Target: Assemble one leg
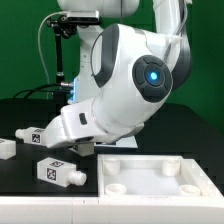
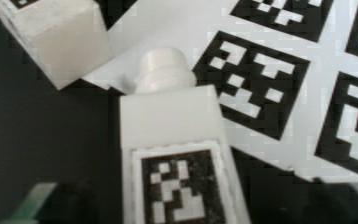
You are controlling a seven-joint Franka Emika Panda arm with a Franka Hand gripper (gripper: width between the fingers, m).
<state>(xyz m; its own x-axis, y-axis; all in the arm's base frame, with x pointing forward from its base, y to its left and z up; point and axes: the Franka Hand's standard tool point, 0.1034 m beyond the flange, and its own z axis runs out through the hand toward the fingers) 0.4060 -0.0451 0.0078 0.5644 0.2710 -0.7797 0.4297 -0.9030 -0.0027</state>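
well, both fingers (image 2: 43, 203) show dimly at the bottom corners of the wrist view. they are spread, and nothing shows them touching anything. between them lies the leg (image 2: 172, 150), tag upward, its rounded peg end pointing toward a second post (image 2: 43, 35). just beside the leg is the marker board (image 2: 265, 75). in the exterior view the arm (image 1: 130, 85) hides the gripper, and tagged posts (image 1: 58, 172) lie on the black table (image 1: 20, 195) near the square panel (image 1: 150, 175). to grasp well, i judge, centre the leg between the fingers, square to its long sides, then close on the body, clear of the peg.
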